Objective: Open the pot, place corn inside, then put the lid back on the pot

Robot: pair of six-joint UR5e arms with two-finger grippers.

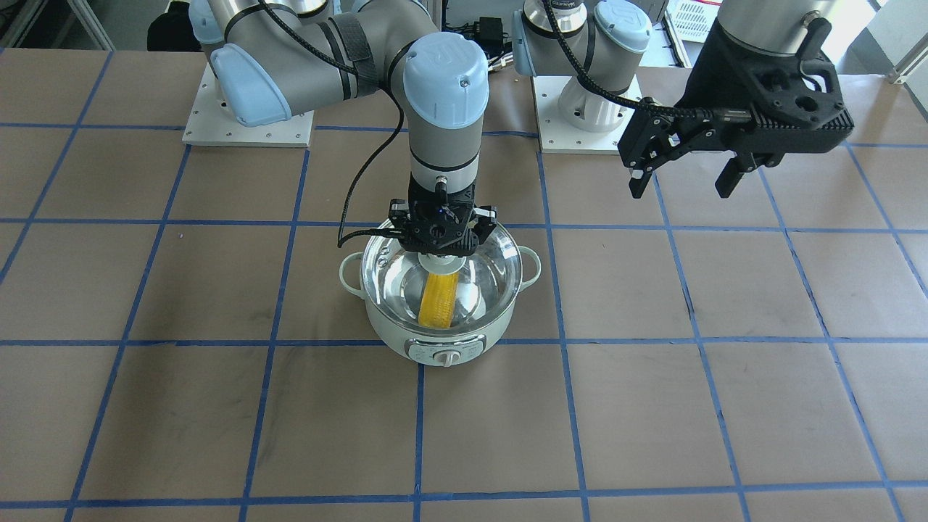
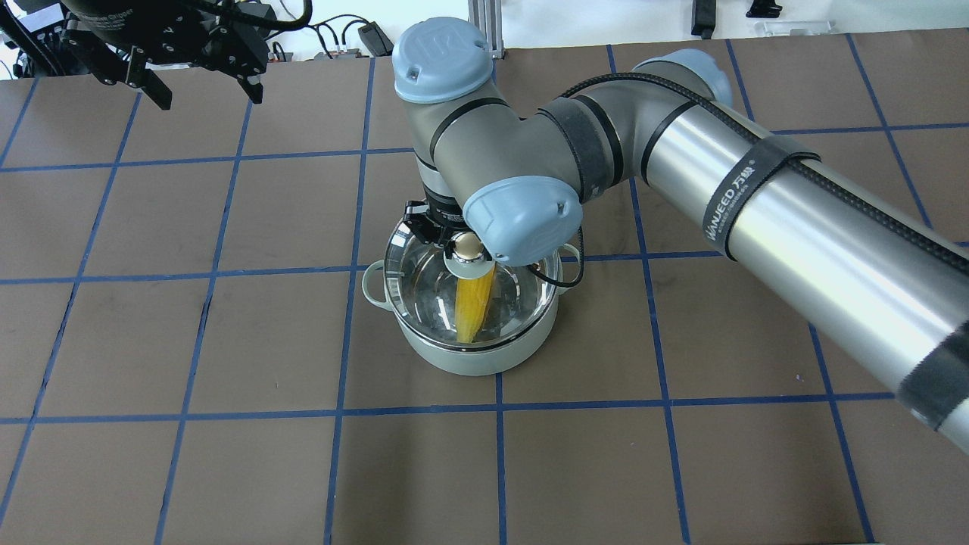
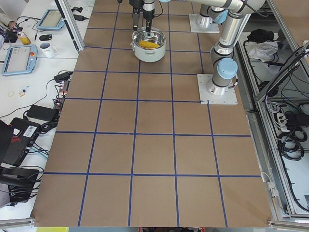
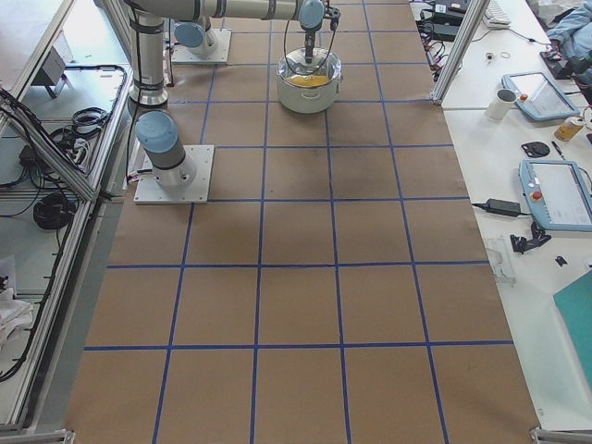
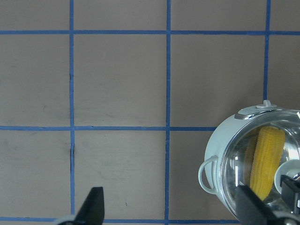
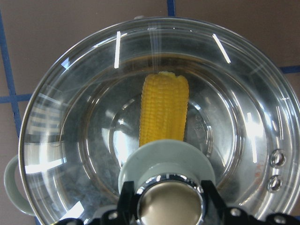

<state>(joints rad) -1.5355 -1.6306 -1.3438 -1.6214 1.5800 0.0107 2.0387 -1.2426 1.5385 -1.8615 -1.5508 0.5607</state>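
The pale mint-green pot point(image 1: 442, 348) stands mid-table with its dial toward the front-facing camera. The yellow corn point(image 1: 438, 301) lies inside on the steel bottom and shows through the glass lid point(image 1: 391, 268). The lid covers the pot's mouth; I cannot tell whether it rests fully on the rim. My right gripper point(image 1: 441, 246) comes straight down and is shut on the lid's gold knob point(image 6: 168, 204), its fingers point(image 6: 125, 206) flanking it, the corn point(image 6: 164, 108) below. My left gripper point(image 1: 681, 177) is open and empty, held high to the side, and sees the pot point(image 5: 215, 145) from above.
The table is brown paper with a blue tape grid point(image 1: 420, 435). The two arm bases point(image 1: 250, 123) stand on white plates at the back. The right arm's long links point(image 2: 795, 227) stretch over the table's right half in the overhead view.
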